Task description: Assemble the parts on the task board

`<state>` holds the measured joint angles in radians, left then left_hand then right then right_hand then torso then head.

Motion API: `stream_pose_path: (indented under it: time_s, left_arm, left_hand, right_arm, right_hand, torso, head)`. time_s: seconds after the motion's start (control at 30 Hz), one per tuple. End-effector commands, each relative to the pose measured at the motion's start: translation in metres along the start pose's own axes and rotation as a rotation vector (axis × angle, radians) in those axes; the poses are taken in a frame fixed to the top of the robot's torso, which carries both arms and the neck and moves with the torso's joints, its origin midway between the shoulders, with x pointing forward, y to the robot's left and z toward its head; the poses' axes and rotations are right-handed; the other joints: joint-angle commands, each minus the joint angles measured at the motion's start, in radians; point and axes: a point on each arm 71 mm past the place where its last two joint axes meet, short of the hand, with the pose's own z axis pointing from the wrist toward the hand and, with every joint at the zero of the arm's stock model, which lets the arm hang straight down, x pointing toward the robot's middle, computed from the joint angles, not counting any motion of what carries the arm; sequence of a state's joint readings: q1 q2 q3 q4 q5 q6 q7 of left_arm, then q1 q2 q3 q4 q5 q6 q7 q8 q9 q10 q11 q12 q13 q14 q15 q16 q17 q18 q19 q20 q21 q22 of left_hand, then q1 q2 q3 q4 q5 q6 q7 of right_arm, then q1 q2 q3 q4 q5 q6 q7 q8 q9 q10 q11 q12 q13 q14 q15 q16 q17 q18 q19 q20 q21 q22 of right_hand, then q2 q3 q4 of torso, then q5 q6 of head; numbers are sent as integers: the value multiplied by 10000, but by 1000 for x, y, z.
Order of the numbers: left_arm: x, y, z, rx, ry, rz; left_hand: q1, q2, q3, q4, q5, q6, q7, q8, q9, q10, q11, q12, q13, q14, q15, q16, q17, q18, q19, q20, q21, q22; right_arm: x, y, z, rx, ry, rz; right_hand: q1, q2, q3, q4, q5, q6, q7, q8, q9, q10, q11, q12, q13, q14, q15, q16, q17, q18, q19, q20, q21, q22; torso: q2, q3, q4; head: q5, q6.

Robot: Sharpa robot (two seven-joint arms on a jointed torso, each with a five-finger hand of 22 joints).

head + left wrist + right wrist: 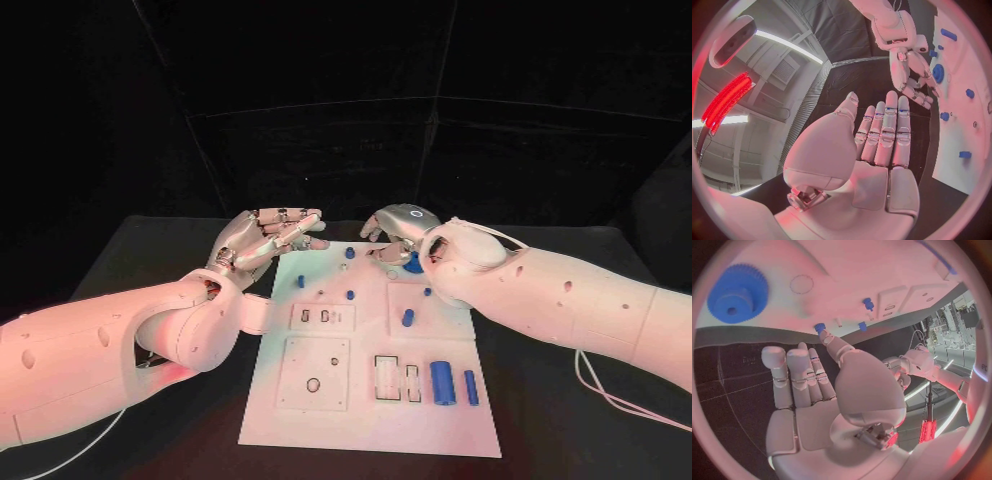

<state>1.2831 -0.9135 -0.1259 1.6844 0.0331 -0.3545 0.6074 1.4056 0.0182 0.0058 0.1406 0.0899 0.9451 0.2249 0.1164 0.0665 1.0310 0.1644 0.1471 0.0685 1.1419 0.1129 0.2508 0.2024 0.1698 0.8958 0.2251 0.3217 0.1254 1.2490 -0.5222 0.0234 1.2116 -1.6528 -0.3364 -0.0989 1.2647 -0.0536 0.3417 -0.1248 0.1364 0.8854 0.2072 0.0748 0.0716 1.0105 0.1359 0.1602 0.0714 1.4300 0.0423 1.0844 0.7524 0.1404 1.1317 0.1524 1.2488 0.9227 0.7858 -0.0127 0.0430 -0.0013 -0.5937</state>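
Hands, left [271, 236] and right [398, 228], hovered empty, fingers apart, over the board's [368, 420] far edge; right could knock the gear [736, 294].

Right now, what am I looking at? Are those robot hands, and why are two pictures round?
Yes, it is a robot with two white arms, each ending in a silver hand. The square picture comes from a camera on its head, looking down at a black table. The round pictures come from cameras at its wrists, just behind each hand, so the palm looks huge.

On the table lies a white task board. Small blue parts sit on it, such as a blue gear, some little pegs and a blue cylinder.

The left hand is open with fingers stretched out, holding nothing. The right hand hangs over the far end of the board near the gear, and it holds nothing either.
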Motion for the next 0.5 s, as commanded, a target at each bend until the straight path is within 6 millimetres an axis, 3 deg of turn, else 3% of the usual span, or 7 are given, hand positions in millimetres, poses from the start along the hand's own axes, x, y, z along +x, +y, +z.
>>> stream_pose_path:
  time_s: [0.03,0.07,0.17,0.23,0.33,0.5]
  left_arm:
    - [-2,-2,0,43,-11,-33]
    - [-3,-2,0,45,-38,-18]
    - [-5,-2,0,40,-90,-18]
    - [-6,-2,0,39,-111,-20]
    - [-7,-2,1,32,-128,-20]
    - [-7,-1,2,21,-127,-23]
  left_hand:
    - [-5,66,11,-84,14,7,38,-65,-8,20,44,-67,-11,-70,7,-68,19,133,-38,25,-54,-11]
    - [0,72,16,-91,16,14,29,-64,-6,26,40,-68,-11,-71,7,-72,23,134,-40,27,-57,-14]
    - [2,75,19,-96,17,19,22,-64,-5,32,37,-69,-10,-73,6,-75,26,135,-41,27,-60,-17]
    - [5,79,22,-101,17,26,16,-63,-3,39,33,-70,-9,-73,5,-78,28,136,-41,28,-62,-19]
    - [5,79,22,-101,17,26,16,-63,-3,39,33,-70,-9,-73,5,-78,28,136,-41,28,-62,-19]
    - [5,79,22,-101,17,26,16,-63,-3,39,33,-70,-9,-73,5,-78,28,136,-41,28,-62,-19]
  right_arm:
    - [-9,-8,-14,356,-280,690]
    - [-10,-15,-22,572,2,735]
    - [-11,-27,-36,1032,500,773]
    - [-12,-36,-44,1387,862,762]
    - [-11,-48,-51,1903,1315,702]
    - [-9,-63,-57,2635,1820,650]
  right_hand:
    - [-416,-190,-302,294,594,56,-76,23,-12,760,-148,423,126,227,-84,469,638,-227,487,-64,356,655]
    - [-540,-290,-450,422,676,81,-123,22,-13,1216,-235,674,235,332,-151,740,1010,-301,765,-116,566,1040]
    - [-759,-554,-925,751,729,-5,-343,-10,-29,2435,-535,1506,719,512,-383,1278,1734,-442,1293,-314,976,1777]
    - [-912,-679,-1392,1074,816,-133,-426,-32,-34,2943,-634,2193,1218,593,-479,1607,2178,-553,1654,-438,1265,2310]
    - [-821,-659,-2149,1600,898,-293,-454,7,-20,2836,-662,3294,2202,592,-519,1840,2437,-617,1834,-504,1443,2622]
    - [22,-367,-3716,2803,1046,-554,-373,255,0,1467,-559,5724,4701,573,-405,2205,2793,-688,2067,-436,1715,3120]
  torso:
    - [-3,8,-31]
    - [-6,12,-49]
    - [-13,5,-22]
    - [-7,11,-8]
    - [8,19,-3]
    - [10,3,0]
  head:
    - [-51,26]
    - [-53,53]
    - [-104,84]
    - [-123,87]
    - [-134,104]
    - [-169,97]
